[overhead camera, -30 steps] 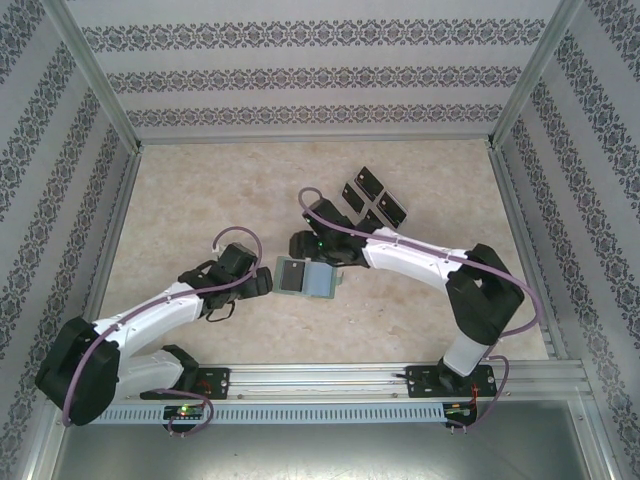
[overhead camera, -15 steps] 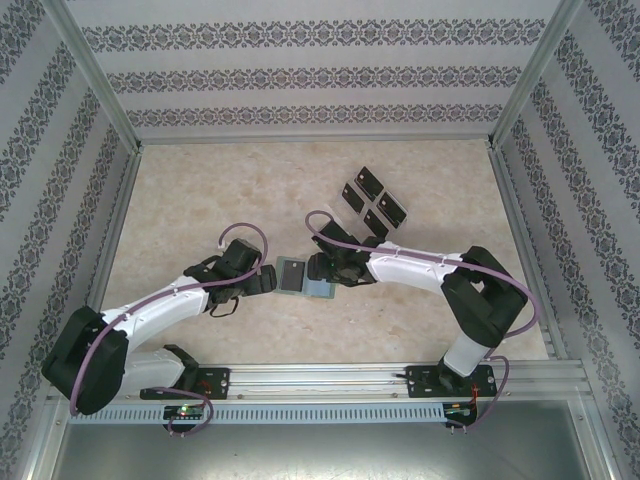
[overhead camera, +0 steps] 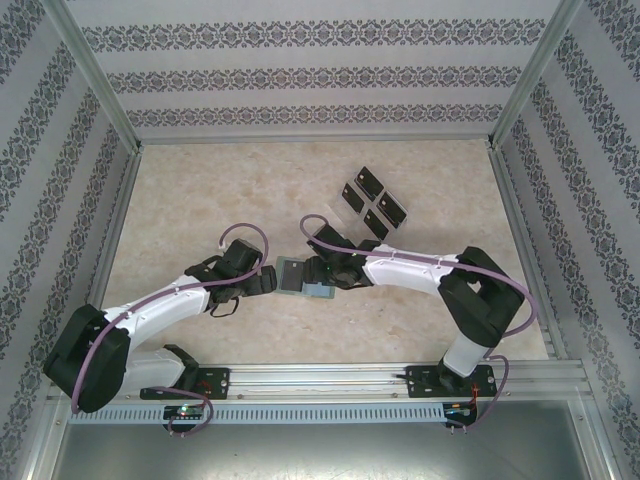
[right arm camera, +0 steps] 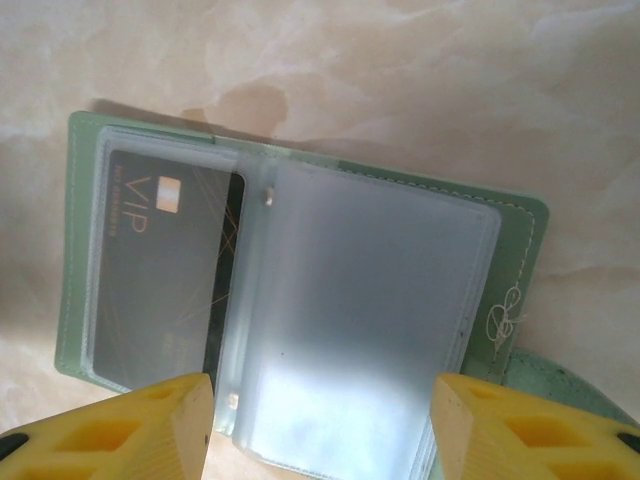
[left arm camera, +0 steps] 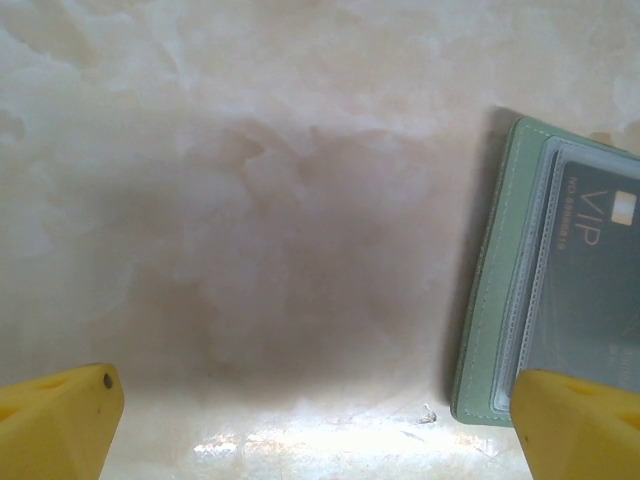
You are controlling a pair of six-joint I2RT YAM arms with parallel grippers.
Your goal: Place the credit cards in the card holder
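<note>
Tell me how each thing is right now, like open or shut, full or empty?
Holder: open, flat on the table, one card tucked inside.
Loose cards: four, lying flat on the table, outside the holder.
Left gripper: open, empty, beside the holder's edge.
Right gripper: jaws apart on either side of the holder's clear sleeves; grip unclear.

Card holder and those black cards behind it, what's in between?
Top view: the right arm's purple cable crosses bare table between card holder and cards.
</note>
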